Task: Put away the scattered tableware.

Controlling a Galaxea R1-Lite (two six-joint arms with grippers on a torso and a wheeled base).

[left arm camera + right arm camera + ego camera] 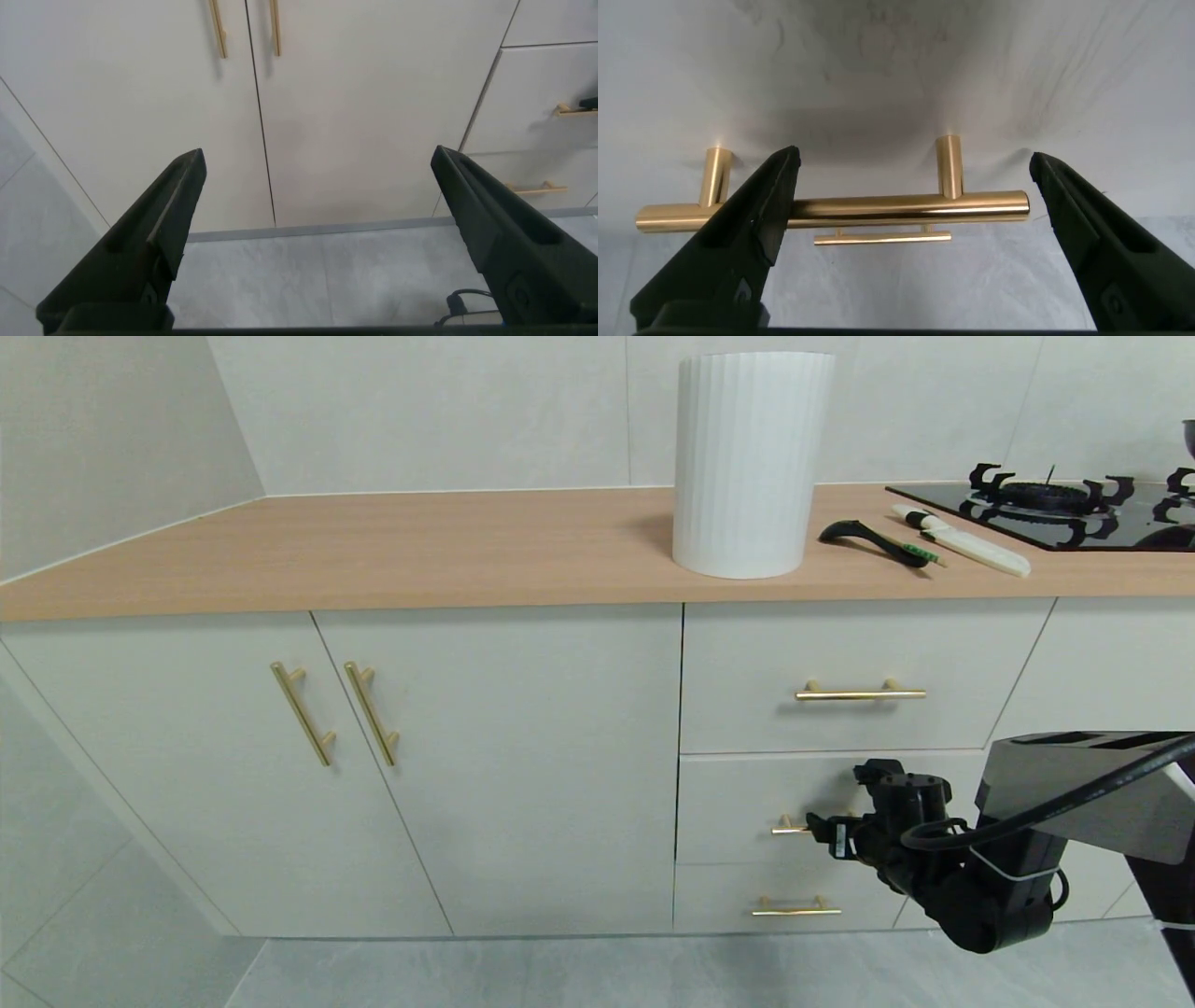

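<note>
The right gripper (pixel 822 826) is hovering at the middle drawer's brass handle (pixel 789 825), its fingers spread wide. The bar (pixel 878 207) is lying just ahead of them, its long axis running from finger to finger rather than across the gap, so I'd say the wrist needs a roll before closing. The tableware is waiting up on the countertop (pixel 420 541) beside the white container (pixel 752 462) — a black spoon (pixel 873 539) and a white knife (pixel 966 551). The left gripper (pixel 318 163), also spread, is facing the cupboard doors (pixel 262 103), farther off.

head: high, wide | left wrist: low, cabinet doors (pixel 355 121) | right wrist: handle (pixel 831 207), close
</note>
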